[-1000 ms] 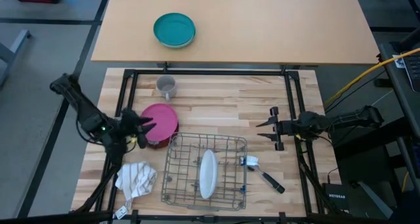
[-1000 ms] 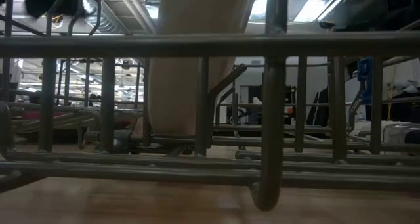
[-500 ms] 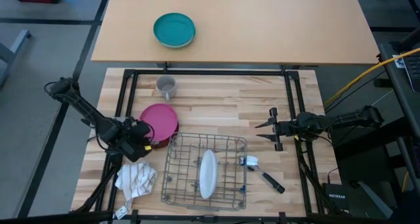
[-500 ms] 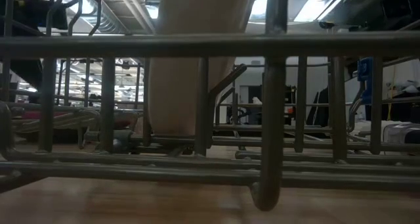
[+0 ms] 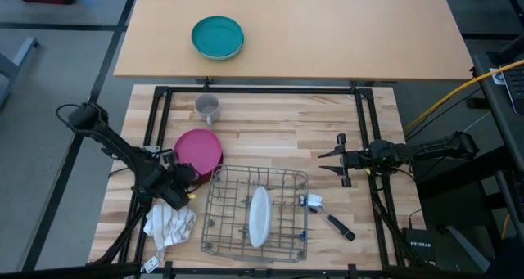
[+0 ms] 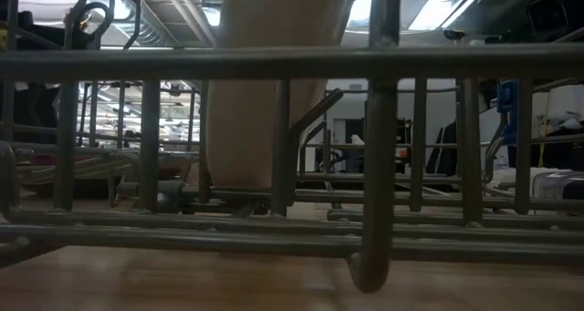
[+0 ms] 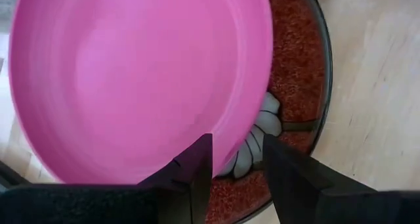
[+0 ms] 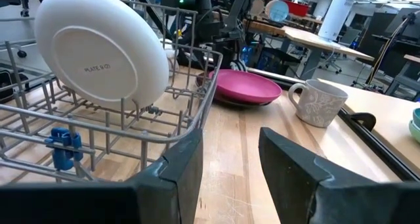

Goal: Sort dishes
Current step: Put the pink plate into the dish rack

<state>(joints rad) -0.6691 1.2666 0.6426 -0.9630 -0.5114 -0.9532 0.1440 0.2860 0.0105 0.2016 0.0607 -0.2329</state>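
The magenta-pink plate [image 5: 199,146] lies on the dark red plate with pale motifs [image 7: 295,73] at the table's left. My left gripper [image 7: 236,145] is open at the stack's near edge [image 5: 187,179]. One finger stands over the pink plate's inside, the other outside its rim over the red plate. The white plate [image 5: 259,215] stands on edge in the wire rack [image 5: 221,230]. My right gripper [image 5: 327,163] waits open at the right. The pale green dish is under the teal one on the far tabletop.
A grey mug [image 5: 208,109] stands beyond the plates. A teal bowl [image 5: 217,38] sits on the far tabletop. A white cloth [image 5: 169,223] lies near the left front corner. A dish brush [image 5: 327,218] lies right of the rack.
My left gripper has gone from over the pink plate's left side toward the table's near edge and turned, so its fingers now point at the plate's near rim. The plates have stayed put.
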